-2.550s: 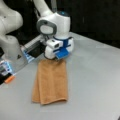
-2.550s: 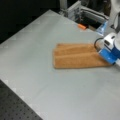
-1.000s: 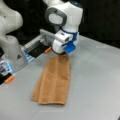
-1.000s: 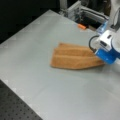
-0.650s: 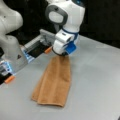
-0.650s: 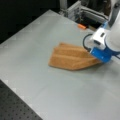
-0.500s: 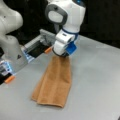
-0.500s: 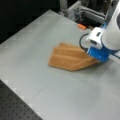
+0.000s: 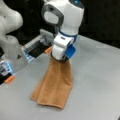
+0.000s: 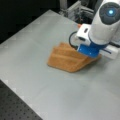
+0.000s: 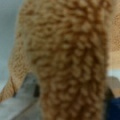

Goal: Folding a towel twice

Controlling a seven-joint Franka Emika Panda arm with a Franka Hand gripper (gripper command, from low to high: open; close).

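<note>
In a front view the gripper (image 9: 60, 59) hangs above the table (image 9: 100, 82), closed on one end of the towel (image 9: 55, 83), which drapes down from it to a lower edge lying on the table toward that view's bottom left. A few seconds ago that end sat lower and the cloth lay nearly flat; now it is raised well clear, so the first fold looks to be under way, not finished. A grey fixture (image 9: 37, 46) and the robot's own base (image 9: 11, 47) stand at this view's left, apart from the towel. In a front view from the opposite side, the gripper (image 10: 88, 55) sits over the towel's (image 10: 66, 58) right end and the cloth slopes up to it like a ramp, its left edge flat on the table (image 10: 37, 82); over the last seconds the arm has drifted toward this view's left, carrying the held end over the rest. In the wrist view the towel (image 11: 67, 57) fills nearly the whole picture, hanging just in front of the camera, with a finger (image 11: 22, 100) showing at the lower left, pressed against the pile.
</note>
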